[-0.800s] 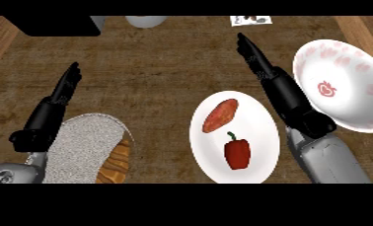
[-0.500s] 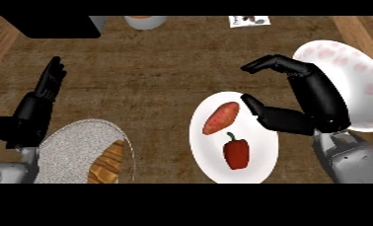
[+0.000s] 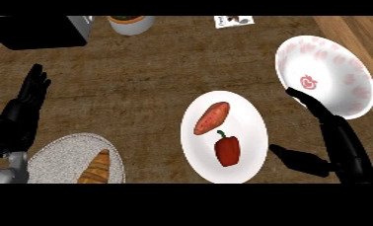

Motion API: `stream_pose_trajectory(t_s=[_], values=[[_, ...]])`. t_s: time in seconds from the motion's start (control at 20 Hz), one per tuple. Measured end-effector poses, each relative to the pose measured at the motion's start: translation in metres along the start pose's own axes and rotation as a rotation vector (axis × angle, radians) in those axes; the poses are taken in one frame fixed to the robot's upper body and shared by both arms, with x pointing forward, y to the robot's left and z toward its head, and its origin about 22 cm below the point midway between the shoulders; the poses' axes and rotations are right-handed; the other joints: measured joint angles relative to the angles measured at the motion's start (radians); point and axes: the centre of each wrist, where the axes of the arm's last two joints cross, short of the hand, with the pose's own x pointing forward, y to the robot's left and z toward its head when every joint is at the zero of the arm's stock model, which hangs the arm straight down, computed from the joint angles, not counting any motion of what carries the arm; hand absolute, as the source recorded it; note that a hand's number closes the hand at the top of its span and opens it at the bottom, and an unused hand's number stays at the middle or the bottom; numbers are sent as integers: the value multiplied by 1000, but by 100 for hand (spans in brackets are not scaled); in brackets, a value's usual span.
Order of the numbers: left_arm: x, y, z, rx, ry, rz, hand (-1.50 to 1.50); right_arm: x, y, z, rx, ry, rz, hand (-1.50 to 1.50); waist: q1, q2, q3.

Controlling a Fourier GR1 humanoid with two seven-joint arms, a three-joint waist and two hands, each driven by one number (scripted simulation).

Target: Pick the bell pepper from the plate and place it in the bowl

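A red bell pepper (image 3: 226, 149) lies on the white plate (image 3: 251, 124), at its near part, with an orange sweet potato (image 3: 211, 117) beside it toward the far left. The white bowl (image 3: 322, 74) with pink marks stands at the right of the counter. My right hand (image 3: 336, 147) is open just right of the plate, thumb pointing at the plate's rim, fingers stretched toward the bowl's near edge. It holds nothing. My left hand (image 3: 22, 113) rests open at the far left, fingers up.
A grey plate (image 3: 62, 161) with a croissant (image 3: 94, 168) sits at the near left. A black appliance (image 3: 40, 31), a small pot (image 3: 131, 23) and a card (image 3: 233, 20) line the back. The counter's wooden edge runs along the right.
My right hand has dropped back toward the near right, beside the plate, with its fingers straighter than before. The view has shifted, so the plates now sit further left.
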Motion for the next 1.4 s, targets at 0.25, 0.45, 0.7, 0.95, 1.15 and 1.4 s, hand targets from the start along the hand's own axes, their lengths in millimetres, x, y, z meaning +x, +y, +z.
stream_pose_trajectory(t_s=[0.25,0.45,0.7,0.95,1.15,1.4], values=[[13,-6,-7,-13,-4,9,0,18,9,62,-42,74,66,-150,26,9,3],[19,-15,-9,-43,-14,14,0,49,-9,75,-76,122,91,-150,55,16,4],[23,-17,-12,-59,-16,16,0,74,-24,52,-75,158,169,-150,77,21,4],[25,-22,-14,-72,-22,20,0,89,-32,25,61,196,235,-150,94,25,4],[28,-25,-18,-74,-30,15,0,91,-27,2,187,225,270,-150,99,27,4],[27,-26,-19,-75,-28,12,0,87,-14,-26,342,264,288,-150,100,27,4]])
